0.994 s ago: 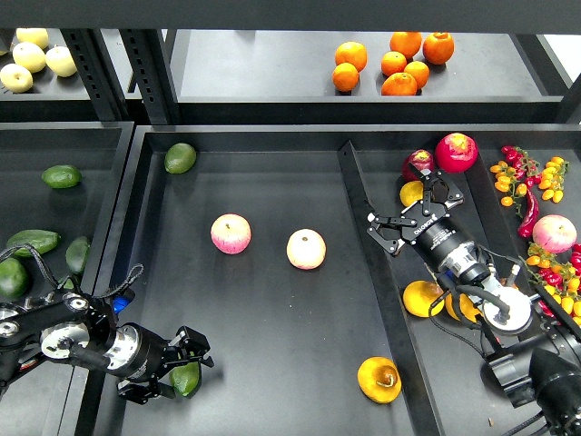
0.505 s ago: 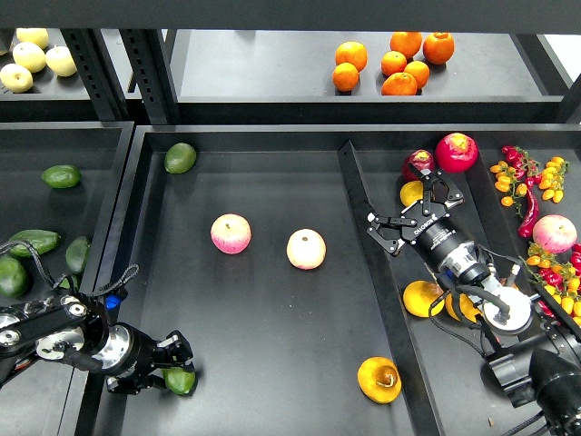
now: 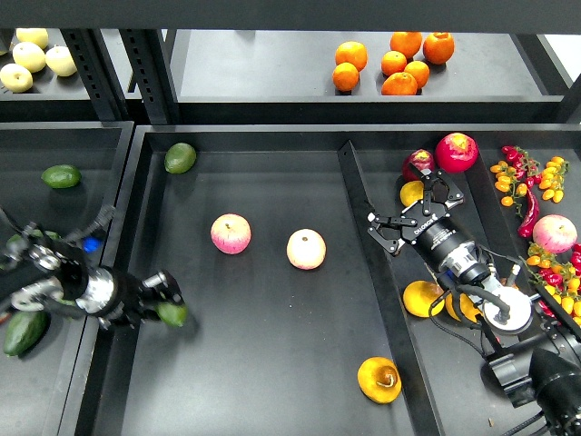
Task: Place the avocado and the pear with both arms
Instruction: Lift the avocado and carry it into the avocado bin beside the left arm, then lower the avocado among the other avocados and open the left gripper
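My left gripper (image 3: 164, 303) is shut on the bright green avocado (image 3: 173, 315) and holds it over the left edge of the middle tray (image 3: 272, 363); the arm is blurred. The golden pear (image 3: 379, 379) lies in the middle tray near its front right, dark hollow facing up. My right gripper (image 3: 406, 208) is open and empty above the right bin, just right of the divider (image 3: 361, 218), well behind the pear.
Two pink-and-yellow apples (image 3: 231, 233) (image 3: 306, 249) lie mid-tray, a darker avocado (image 3: 180, 157) at its back left. Dark avocados (image 3: 61, 176) fill the left bin. The right bin holds yellow fruit and red fruit; cherry tomatoes (image 3: 526, 177) lie in another bin further right. Oranges (image 3: 390, 62) sit on the shelf.
My left gripper has risen and swung back from the tray's front left corner, carrying the avocado with it. The right arm and the pear have not moved.
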